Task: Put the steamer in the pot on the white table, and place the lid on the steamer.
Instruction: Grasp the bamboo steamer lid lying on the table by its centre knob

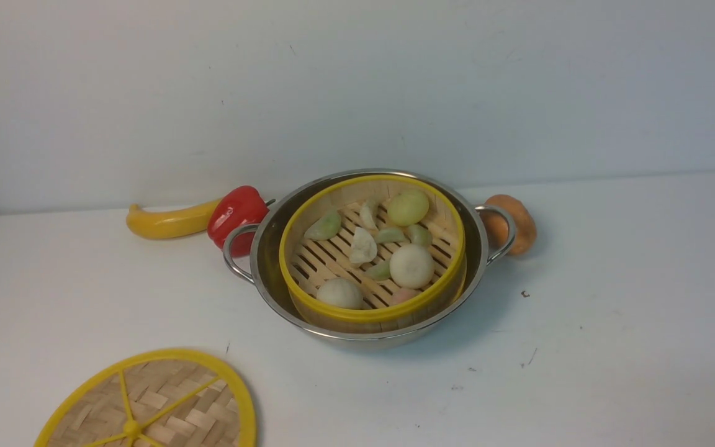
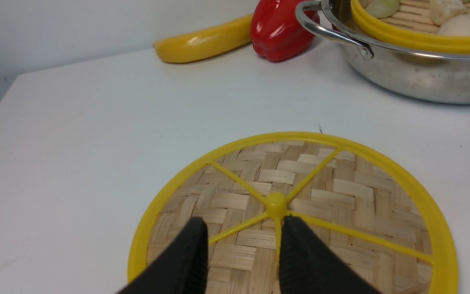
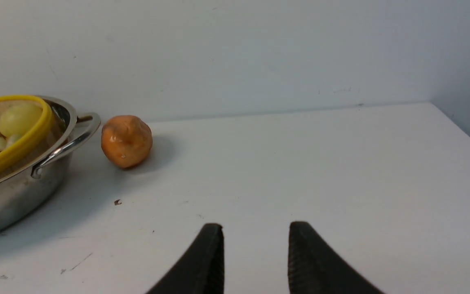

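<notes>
The light is soft and a bit cool. The tabletop looks bright. A soft gray shadow lies beside the pot, on the right in the front view. Shiny spots show on the pot and the red pepper. In both wrist views, the dark end effector tips look blurry.

The round woven-bamboo lid had a yellow rim and spokes; the shiny curved pepper was red, the banana yellow.
</notes>
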